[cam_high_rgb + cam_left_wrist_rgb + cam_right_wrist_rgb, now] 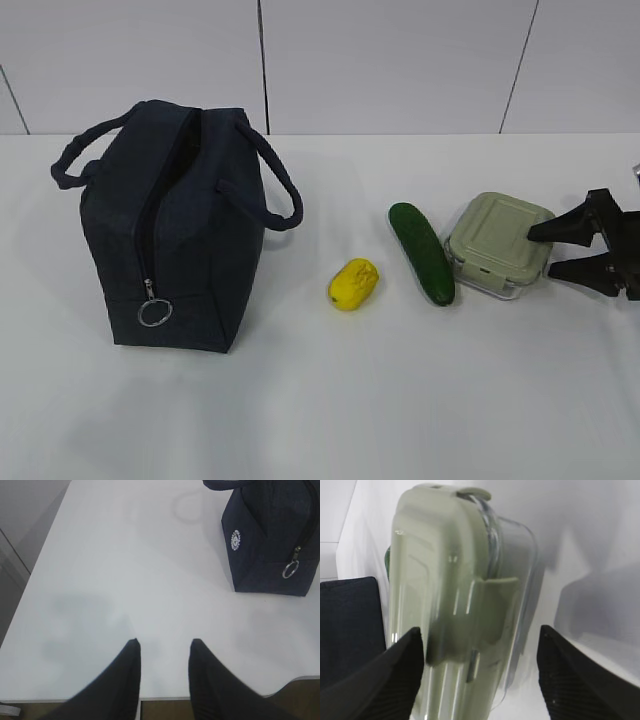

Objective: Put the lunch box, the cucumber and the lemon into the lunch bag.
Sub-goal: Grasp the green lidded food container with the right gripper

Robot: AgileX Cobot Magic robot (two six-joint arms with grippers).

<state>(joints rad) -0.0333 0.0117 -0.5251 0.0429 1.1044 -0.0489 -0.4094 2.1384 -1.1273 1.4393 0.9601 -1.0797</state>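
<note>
Four task items in a row on white tabletop (320, 420), exterior view.

Far left: lunch bag (175, 225), boxy dark navy fabric, upright, two loop handles flopped out to the left and right sides. Zipper runs down the near end, slit gaping dark at the top, silver ring pull (155, 312) hanging low near the base. Small round white logo (235, 540) on one side, seen from left wrist view.

Right of bag, apart from it: lemon (353, 283), small, bright yellow, oval, bumpy skin, lying on its side.

Just right of lemon, not touching: cucumber (421, 252), dark green, smooth, slightly curved, lying at an angle, far end up-left, near end down-right.

Just beside cucumber: lunch box (498, 243), square, rounded corners, clear body, pale sage-green lid with clip tabs, flat on tabletop. Contact with cucumber unclear.

Right gripper (538, 250) in from right edge, black, jaws spread wide, straddling the box's right side, upper tip over the lid edge, lower tip by the near corner. Right wrist view: box filling the gap between the jaws, lid clip centred, nothing clamped.

Left gripper (164, 652) over bare tabletop near front edge, well apart from bag, jaws partly open, nothing between them.
</note>
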